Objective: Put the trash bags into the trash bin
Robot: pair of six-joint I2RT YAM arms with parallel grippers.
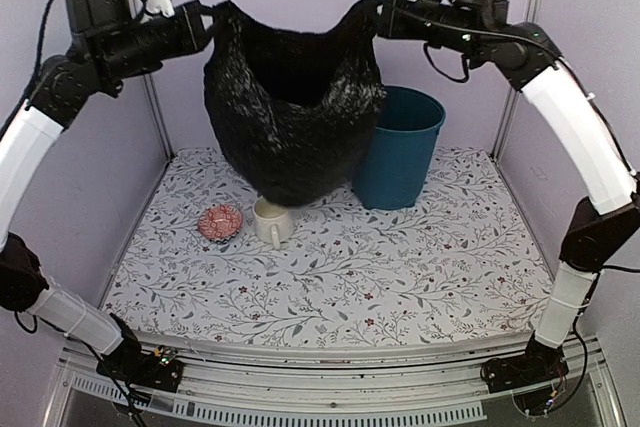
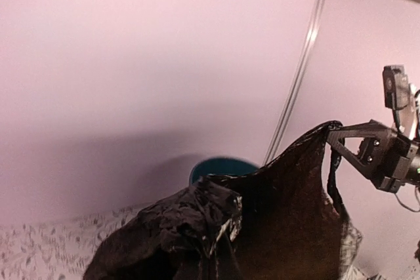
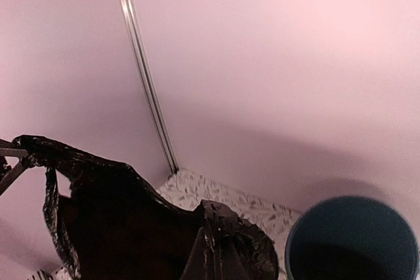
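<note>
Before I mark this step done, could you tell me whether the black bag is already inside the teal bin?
No, the black bag hangs between the left gripper and right gripper, outside the teal bin.

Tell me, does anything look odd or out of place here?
Nothing is spilled or broken. Only the bag, strung between the left gripper and the right gripper, hangs over the mug, beside the bin rather than above it.

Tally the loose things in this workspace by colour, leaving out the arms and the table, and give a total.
Black: 1, the trash bag
Teal: 1, the trash bin
Cream: 1, the mug
Red: 1, the small patterned dish
Total: 4
</note>
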